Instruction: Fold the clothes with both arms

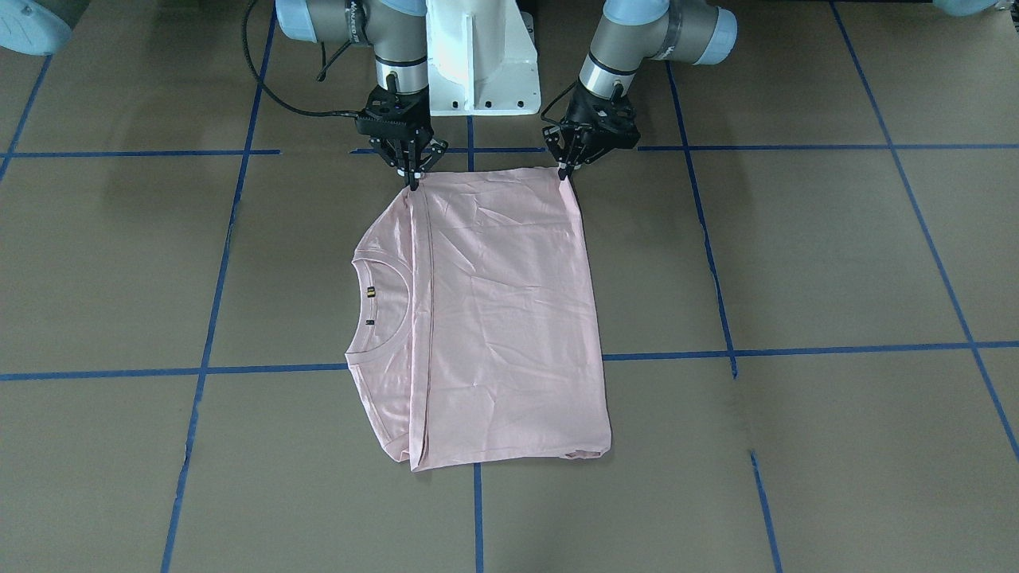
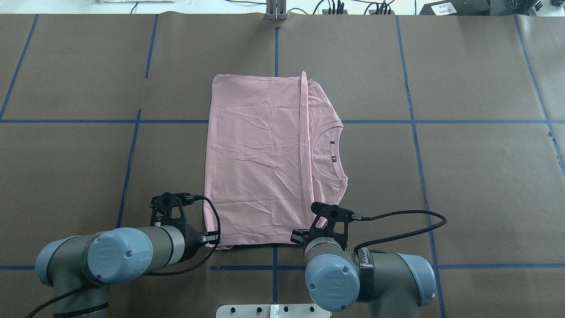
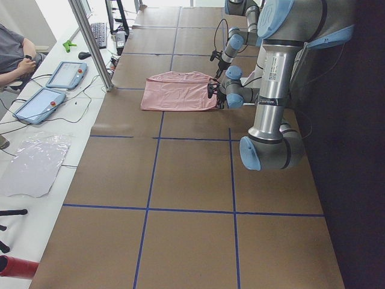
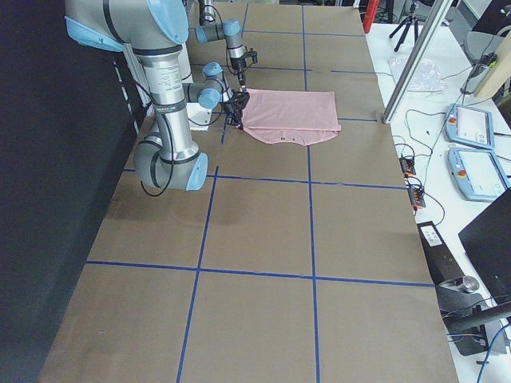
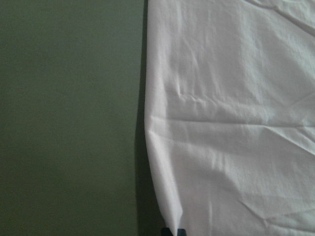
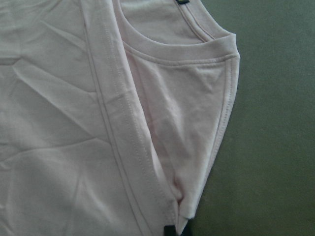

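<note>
left pincer point(image 1: 566, 170) and right pincer point(image 1: 414, 180) each clamp a near corner of the t-shirt point(image 1: 509, 318); i reckon it's light, limp, best held there.

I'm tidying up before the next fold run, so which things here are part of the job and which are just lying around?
Job: pink T-shirt; left gripper and right gripper, each pinching a corner of its near edge.
Lying about: tablets, keyboard, clear plastic bag, all on the white side bench.

A robot lab: blue-taped table point(image 1: 796, 255), teach pendants point(image 3: 65, 74).
</note>
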Controlling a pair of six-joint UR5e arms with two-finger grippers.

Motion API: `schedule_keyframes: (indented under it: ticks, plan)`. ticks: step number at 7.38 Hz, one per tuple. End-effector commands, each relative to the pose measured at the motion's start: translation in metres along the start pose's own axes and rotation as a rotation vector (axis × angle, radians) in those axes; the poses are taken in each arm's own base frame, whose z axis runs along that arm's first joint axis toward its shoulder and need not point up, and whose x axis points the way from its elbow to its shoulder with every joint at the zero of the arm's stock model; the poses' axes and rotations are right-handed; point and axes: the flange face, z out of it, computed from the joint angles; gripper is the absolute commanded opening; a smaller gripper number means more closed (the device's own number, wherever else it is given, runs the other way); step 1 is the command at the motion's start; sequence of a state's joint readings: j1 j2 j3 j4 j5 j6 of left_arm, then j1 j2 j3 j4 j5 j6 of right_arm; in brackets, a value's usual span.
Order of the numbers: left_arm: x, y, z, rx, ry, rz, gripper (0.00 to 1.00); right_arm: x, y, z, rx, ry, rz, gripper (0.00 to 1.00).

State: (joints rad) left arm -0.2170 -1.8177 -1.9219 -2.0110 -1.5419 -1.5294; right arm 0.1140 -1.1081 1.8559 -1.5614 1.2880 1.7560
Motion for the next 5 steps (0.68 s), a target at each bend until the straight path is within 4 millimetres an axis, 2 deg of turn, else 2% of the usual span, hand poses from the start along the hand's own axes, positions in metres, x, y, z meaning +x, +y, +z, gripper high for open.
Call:
schedule_keyframes:
  ticks: [1, 2, 3, 4, 5]
  plan:
    - [0.010, -0.002, -0.024, -0.002, 0.041, 0.008, 0.00, -0.003, -0.009, -0.016, -0.004, -0.026, 0.010, 0.00]
    - [0.022, -0.001, -0.070, -0.060, 0.053, 0.020, 0.00, -0.002, -0.020, -0.050, -0.011, -0.043, 0.015, 0.00]
    - [0.037, 0.003, -0.117, -0.099, 0.050, 0.023, 0.00, 0.001, -0.034, -0.098, -0.015, -0.046, 0.018, 0.00]
    - [0.049, 0.003, -0.170, -0.108, 0.070, 0.026, 0.00, 0.014, -0.045, -0.153, -0.049, -0.063, 0.017, 0.00]
    - [0.060, 0.003, -0.215, -0.142, 0.083, 0.026, 0.00, 0.027, -0.055, -0.198, -0.084, -0.067, 0.014, 0.00]
